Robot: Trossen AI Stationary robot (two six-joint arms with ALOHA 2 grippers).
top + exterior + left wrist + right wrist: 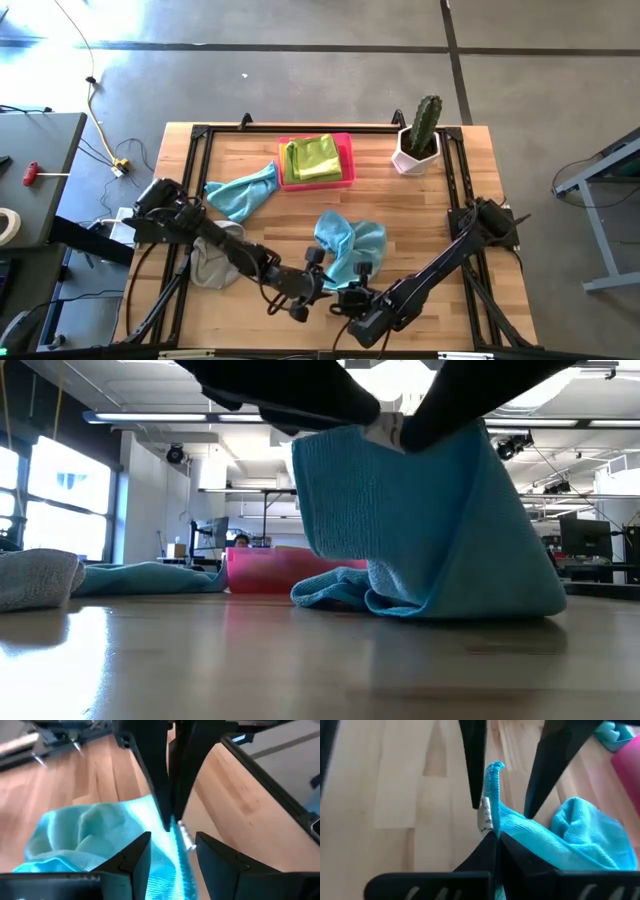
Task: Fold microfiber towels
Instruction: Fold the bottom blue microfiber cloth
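I am pinching the near edge of the teal towel [350, 245] with my right fingers [495, 837], clamped tight on its hem just below a small white label [484, 817] whose writing is too blurred to read. My left fingers [170, 847] are standing spread apart on either side of the same hem, touching nothing I can be sure of. The towel is hanging lifted at the worktop's [420, 215] front middle, its far part crumpled on the wood. In the low view, my arms are cutting off the grip itself. Farther back, a grey towel [210, 260] and a second teal towel [243, 192] are lying to the left; green-yellow towels [315, 158] are sitting on the pink tray [345, 140].
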